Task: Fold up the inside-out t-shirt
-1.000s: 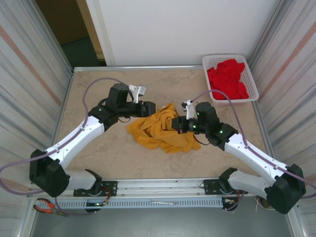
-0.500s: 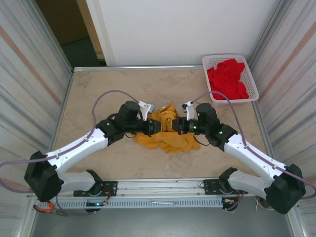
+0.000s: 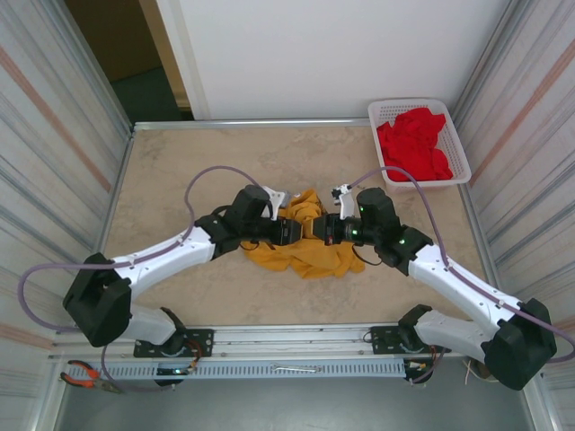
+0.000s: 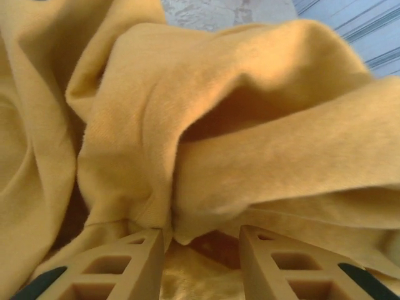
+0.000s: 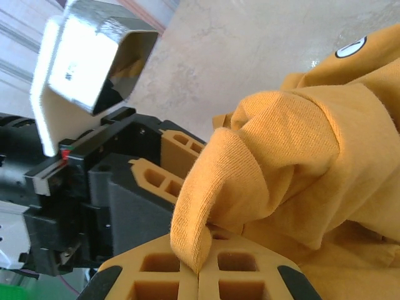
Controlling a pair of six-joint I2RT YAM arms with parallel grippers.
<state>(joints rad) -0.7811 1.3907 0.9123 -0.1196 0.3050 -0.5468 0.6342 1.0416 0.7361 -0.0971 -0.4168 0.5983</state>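
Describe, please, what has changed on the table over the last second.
The left gripper swung right and nearer, from beside the t-shirt to its folds, jaws apart, facing the right gripper; the cloth stayed about where it was. The right gripper stayed shut on a fold, and the basket of red garments did not move.

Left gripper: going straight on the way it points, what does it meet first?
The inside-out t-shirt: a fold bunches right ahead of the left gripper. Behind it, probably the right gripper, shut on the same cloth.

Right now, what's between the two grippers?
A bunched fold of the mustard-yellow cloth t-shirt, in the top view; right gripper shut on it, left gripper open.
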